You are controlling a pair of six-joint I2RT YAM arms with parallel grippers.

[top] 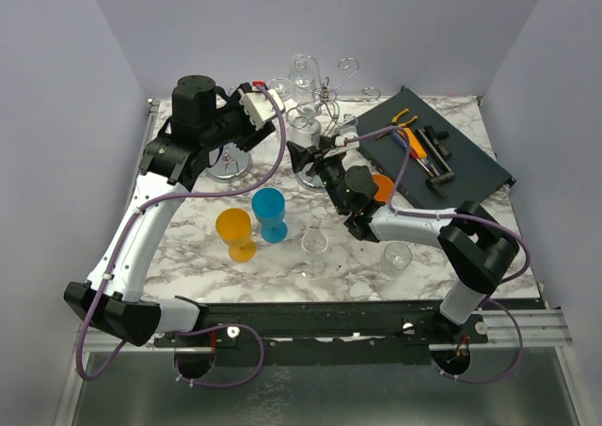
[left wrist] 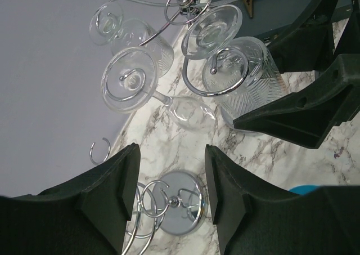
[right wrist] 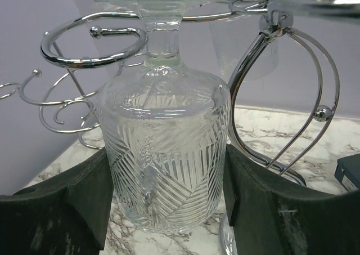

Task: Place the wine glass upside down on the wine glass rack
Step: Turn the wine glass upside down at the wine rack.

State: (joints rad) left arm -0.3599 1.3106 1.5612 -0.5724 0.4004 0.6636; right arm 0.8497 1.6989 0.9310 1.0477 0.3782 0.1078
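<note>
A clear patterned wine glass (right wrist: pixel 166 153) is held upside down, its stem beside a chrome hook of the wine glass rack (right wrist: pixel 264 58) and its foot above the hook. My right gripper (right wrist: pixel 166 198) is shut on its bowl, one finger on each side. In the top view this gripper (top: pixel 310 155) sits near the hooks of the rack (top: pixel 322 92). The left wrist view shows the same glass (left wrist: pixel 247 75) beside two hung glasses. My left gripper (left wrist: pixel 171 176) is open and empty, hovering over the round chrome base of a second rack (left wrist: pixel 185 210).
An orange glass (top: pixel 235 233), a blue glass (top: pixel 270 213) and two clear glasses (top: pixel 314 247) (top: pixel 396 258) stand at the table's front. A dark tray (top: pixel 470 153) with hand tools lies at the back right. The second rack's base (top: pixel 230 167) is at the back left.
</note>
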